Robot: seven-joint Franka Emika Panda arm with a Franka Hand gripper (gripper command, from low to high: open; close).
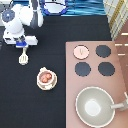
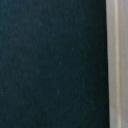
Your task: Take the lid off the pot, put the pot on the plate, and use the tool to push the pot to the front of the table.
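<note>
My gripper (image 1: 21,44) is at the exterior view's upper left, right over the handle end of the tool (image 1: 23,58), a cream-white spatula whose flat head points toward the view's bottom. The wrist view shows black table (image 2: 50,64) and a pale strip along one edge, probably the tool (image 2: 114,64). The pot (image 1: 46,76), uncovered with reddish-brown contents showing, sits on the cream plate (image 1: 40,85), to the lower right of the tool. The pale pink lid (image 1: 80,51) lies on the stove's upper left corner.
A pinkish-brown stove panel (image 1: 120,65) with three black burners (image 1: 82,69) fills the right side. A large grey sink (image 1: 95,106) with a tap is at its bottom. A blue ring (image 1: 54,7) lies at the top edge.
</note>
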